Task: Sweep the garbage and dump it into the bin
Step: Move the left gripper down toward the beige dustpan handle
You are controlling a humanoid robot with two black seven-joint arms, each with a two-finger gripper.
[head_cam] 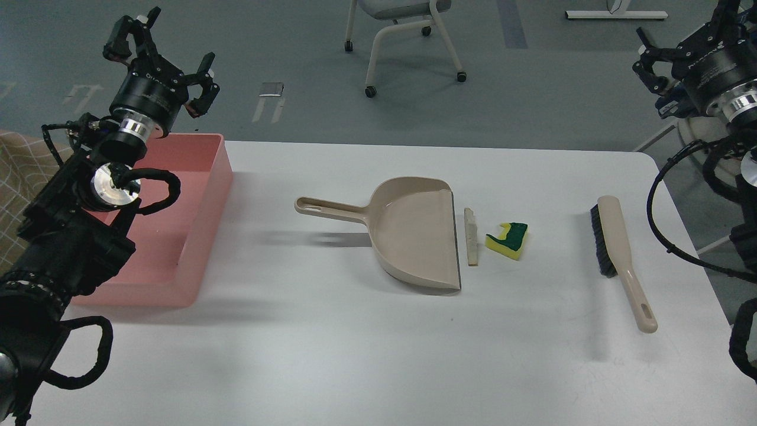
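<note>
The yellow sponge chunk with a dark green top (507,241) and the thin whitish bread-like slice (471,236) lie on the white table just right of the beige dustpan (414,231). The pink bin (195,236) stands at the table's left. The beige hand brush (618,254) lies at the right. My left gripper (158,56) is open and empty, raised above the bin's far end. My right gripper (683,36) is open and empty, raised beyond the table's far right corner.
A wheeled chair (402,35) stands on the floor behind the table. The table's front and middle hold nothing else. A checked cloth (18,171) is at the far left edge.
</note>
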